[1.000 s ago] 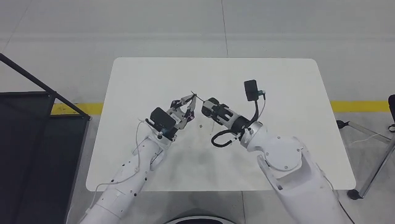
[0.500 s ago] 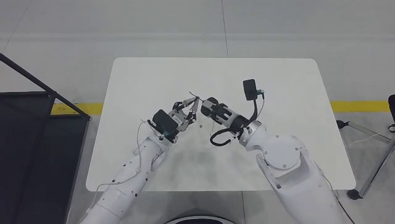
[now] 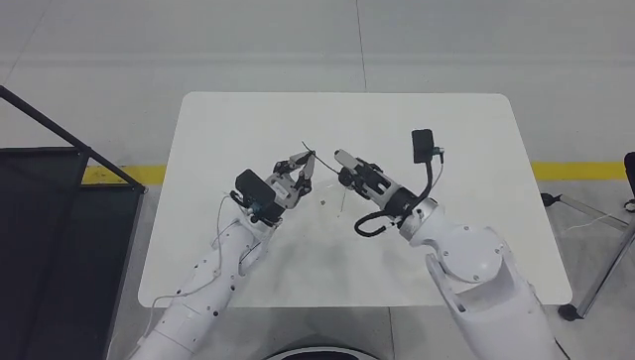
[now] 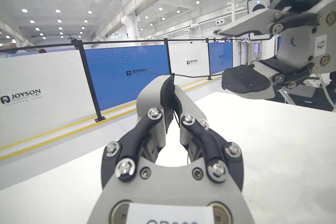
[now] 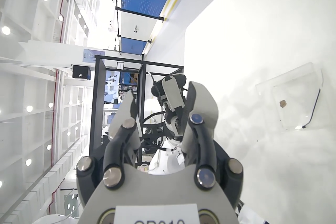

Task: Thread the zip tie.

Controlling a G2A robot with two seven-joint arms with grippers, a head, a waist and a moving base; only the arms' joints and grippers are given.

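We see both end effectors above the middle of the white desk point(image 3: 466, 122), well apart from every edge, with wide room toward each side and a small gap between them. The left end effector point(image 4: 172, 89) is clamped on the black zip tie point(image 3: 308, 150). The tie's free end sticks out past the fingertips toward the right end effector, with its long axis roughly across the fingers. The right end effector point(image 5: 160, 100) faces it, fingers spread apart. A clear sheet point(image 5: 288, 93) lies on the desk nearby.
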